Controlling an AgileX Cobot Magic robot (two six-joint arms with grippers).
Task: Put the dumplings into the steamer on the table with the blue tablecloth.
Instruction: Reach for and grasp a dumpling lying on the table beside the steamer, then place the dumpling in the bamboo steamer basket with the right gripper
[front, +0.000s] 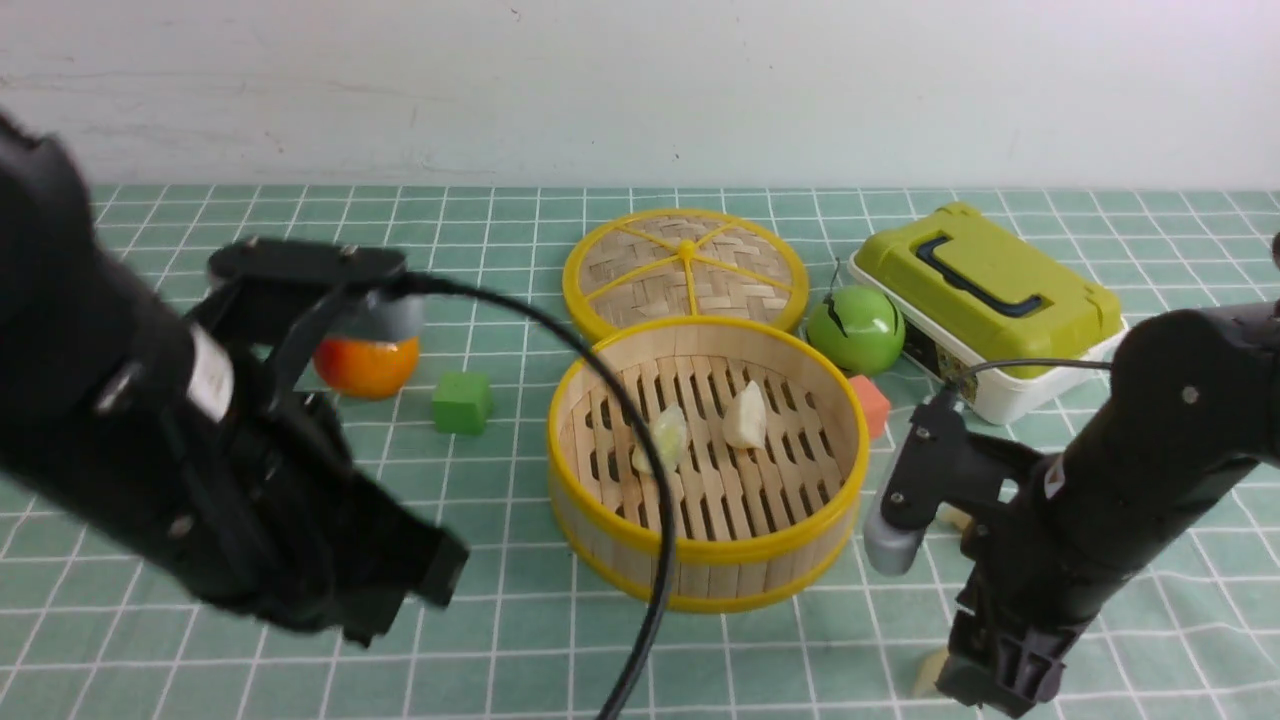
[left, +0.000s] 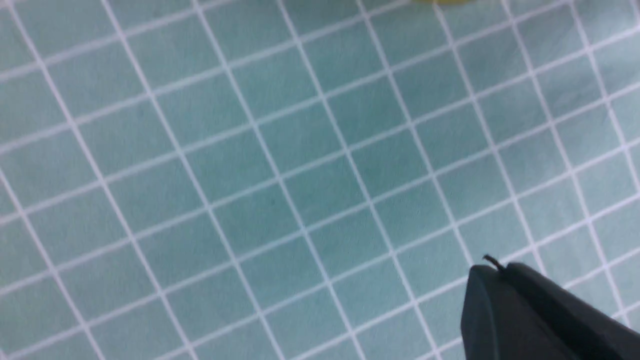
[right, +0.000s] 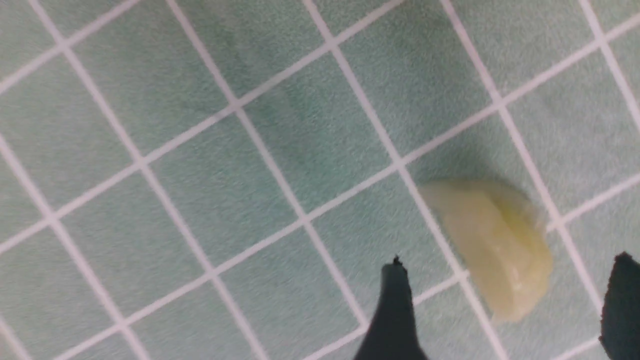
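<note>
The steamer (front: 700, 548) stands mid-table on the blue tablecloth (front: 500, 640). Two dumplings lie on its slats, one greenish (front: 668, 438) and one cream (front: 746, 415). A third dumpling (right: 492, 240) lies on the cloth right of the steamer, near the table's front. My right gripper (right: 508, 265) hangs open just above it, one finger on each side, not touching. In the front view this dumpling (front: 928, 678) peeks out beside the right gripper (front: 990, 685). A pale bit (front: 955, 517) shows behind the right arm, mostly hidden. My left gripper (left: 492, 267) is shut and empty over bare cloth, left of the steamer.
The woven lid (front: 685, 265) lies behind the steamer. A green apple (front: 855, 330), an orange cube (front: 870, 405) and a green-lidded box (front: 985, 300) sit to the back right. An orange fruit (front: 367, 365) and a green cube (front: 461, 402) sit left. The left arm's cable (front: 640, 480) arcs across the steamer.
</note>
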